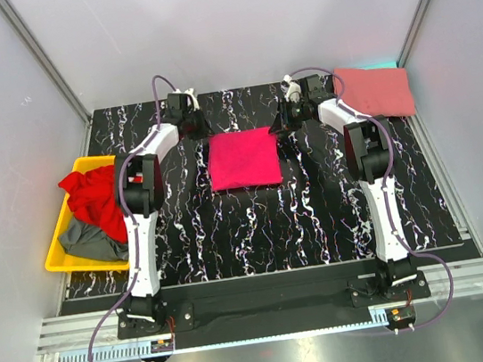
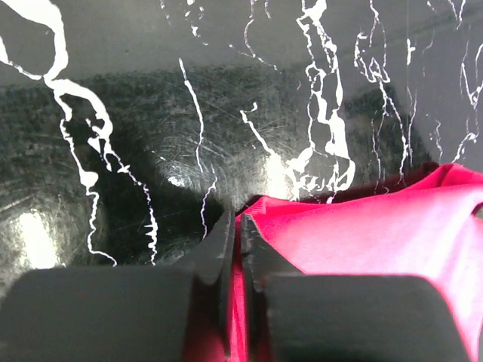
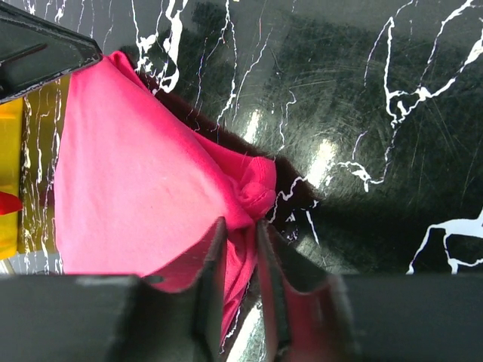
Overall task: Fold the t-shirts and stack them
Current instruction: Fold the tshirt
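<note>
- Left edge of table point(image 1: 320, 224): a yellow rectangular plastic bin point(image 1: 58, 252) is noted. It holds a crumpled red cloth t-shirt point(image 1: 95, 197), with a crumpled grey cloth t-shirt point(image 1: 92, 241) on its near side. Neither is folded yet.
- Left pincer point(image 2: 235, 219): the jaws are drawn almost together. A thin edge of the magenta soft cloth t-shirt point(image 1: 243, 158) is pinched between them at its far left corner.
- Magenta shirt: it is laid as a flat square mid-table, nearer the far edge.
- Right pincer point(image 3: 241, 224): the jaws are narrowly parted and clamped on a bunched knot of the same cloth at the far right corner.
- Far right corner of table: a folded salmon pink cloth t-shirt point(image 1: 375, 90) is laid flat. It is judged the likely base of the stack.
- Step judged: the magenta square is to be lifted by its far edge, for a last fold or for transfer to the salmon shirt.
- Handling:
  - Both corners should be raised together and kept level.
  - Light tension should be held between the pincers so the folds are not shaken out.
  - The left grip is thin, so capture of all layers should be confirmed before lifting.
  - The cloth should be lowered near edge first and squared to the shirt beneath.
</note>
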Controlling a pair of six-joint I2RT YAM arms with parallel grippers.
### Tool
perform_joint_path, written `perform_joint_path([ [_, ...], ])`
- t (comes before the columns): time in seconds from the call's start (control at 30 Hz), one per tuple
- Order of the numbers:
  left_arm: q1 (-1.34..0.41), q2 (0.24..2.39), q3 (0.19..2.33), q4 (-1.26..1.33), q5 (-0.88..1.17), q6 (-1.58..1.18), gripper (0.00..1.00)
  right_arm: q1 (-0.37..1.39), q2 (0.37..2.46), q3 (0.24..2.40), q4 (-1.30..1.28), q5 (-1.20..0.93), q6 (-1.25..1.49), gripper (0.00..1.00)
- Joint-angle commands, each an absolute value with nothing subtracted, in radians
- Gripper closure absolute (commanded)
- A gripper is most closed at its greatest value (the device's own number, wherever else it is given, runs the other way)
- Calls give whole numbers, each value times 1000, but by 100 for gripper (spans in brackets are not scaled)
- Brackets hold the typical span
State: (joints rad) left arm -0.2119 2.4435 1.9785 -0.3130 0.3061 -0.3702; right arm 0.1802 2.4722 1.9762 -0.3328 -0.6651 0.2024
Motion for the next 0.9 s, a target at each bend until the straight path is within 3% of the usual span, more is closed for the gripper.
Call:
perform_joint_path([
  [0.0,-209,2433,2019,-290,304,-370,100,176,2465,1970,-285,-669,209,76],
  [0.17,-201,2381,1967,-268,157,-492,100,176,2457,1936,-241,-650,222,100],
  [0.3,-199,2425,2006,-307,138,-522,100,178,2474,1956,-244,-666,232,100],
  [0.43,-199,2418,1980,-273,189,-518,100,176,2474,1963,-245,-681,235,68],
  [0.47,-199,2411,1973,-267,190,-517,100,176,2473,1963,-245,-689,233,53],
  [0.67,-193,2382,2020,-327,192,-491,75,172,2499,2011,-303,-741,222,22],
  [0.73,-187,2365,2029,-333,190,-488,67,170,2536,2066,-356,-749,216,21],
  [0.87,-181,2321,2034,-366,161,-485,63,170,2606,2160,-440,-794,218,20],
])
